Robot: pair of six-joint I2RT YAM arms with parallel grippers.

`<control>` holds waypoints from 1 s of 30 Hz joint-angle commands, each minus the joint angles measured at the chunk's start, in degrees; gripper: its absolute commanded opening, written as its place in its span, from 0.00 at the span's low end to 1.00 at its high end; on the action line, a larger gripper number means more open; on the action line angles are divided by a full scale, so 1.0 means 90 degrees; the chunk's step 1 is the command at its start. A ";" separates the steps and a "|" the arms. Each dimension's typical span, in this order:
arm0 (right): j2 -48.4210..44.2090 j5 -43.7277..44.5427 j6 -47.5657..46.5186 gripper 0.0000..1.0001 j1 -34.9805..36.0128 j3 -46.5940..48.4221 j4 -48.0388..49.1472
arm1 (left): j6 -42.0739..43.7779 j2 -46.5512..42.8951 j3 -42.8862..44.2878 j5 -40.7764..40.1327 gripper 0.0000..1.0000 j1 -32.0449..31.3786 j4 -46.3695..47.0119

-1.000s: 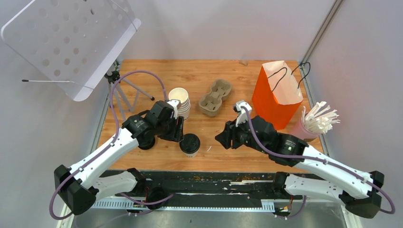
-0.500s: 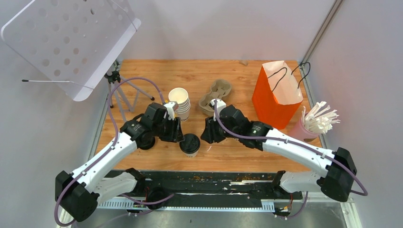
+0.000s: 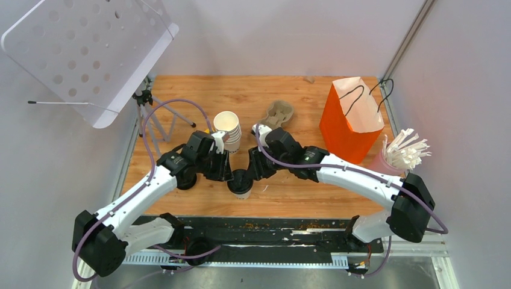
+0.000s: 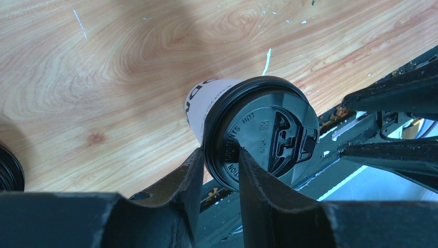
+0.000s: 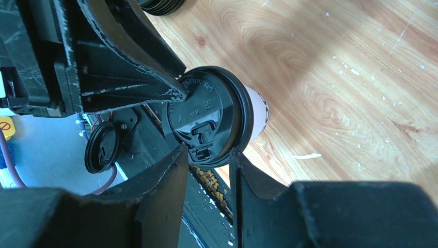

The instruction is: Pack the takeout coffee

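Observation:
The takeout coffee [image 3: 241, 182], a white cup with dark lettering and a black lid, stands upright near the table's front edge. It also shows in the left wrist view [image 4: 263, 132] and the right wrist view [image 5: 206, 111]. My left gripper [image 3: 231, 174] is at its left side, its fingers [image 4: 219, 152] closed narrowly on the lid's rim, one outside the edge and one on top. My right gripper [image 3: 252, 171] is at its right side, open, its fingers [image 5: 205, 151] straddling the lid's edge by the sip hole, just short of it.
A stack of lidless white cups [image 3: 228, 127] and a cardboard cup carrier [image 3: 278, 112] lie behind the arms. An orange paper bag [image 3: 351, 120] stands open at the back right, next to a pink cup of stirrers [image 3: 402, 153]. Black lids [image 3: 185, 178] sit under the left arm. A tripod [image 3: 150, 108] stands at the left.
My right arm has swung left from the table's right-middle to the cup's right side. My left gripper has stayed at the lid, and the cup has not moved.

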 commanded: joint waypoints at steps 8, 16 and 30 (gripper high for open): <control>0.0482 0.0014 -0.0280 0.33 -0.0008 0.0450 -0.0059 | 0.0177 -0.0027 -0.0151 0.0035 0.36 0.0023 0.0296; 0.0700 0.0001 -0.0261 0.27 -0.0008 0.0579 -0.0269 | 0.0193 -0.0031 -0.0270 0.0065 0.34 0.0026 0.0281; 0.0241 -0.0233 -0.0083 0.27 -0.0008 0.0696 -0.0634 | 0.0051 -0.0102 -0.0456 0.0170 0.34 0.0030 0.0514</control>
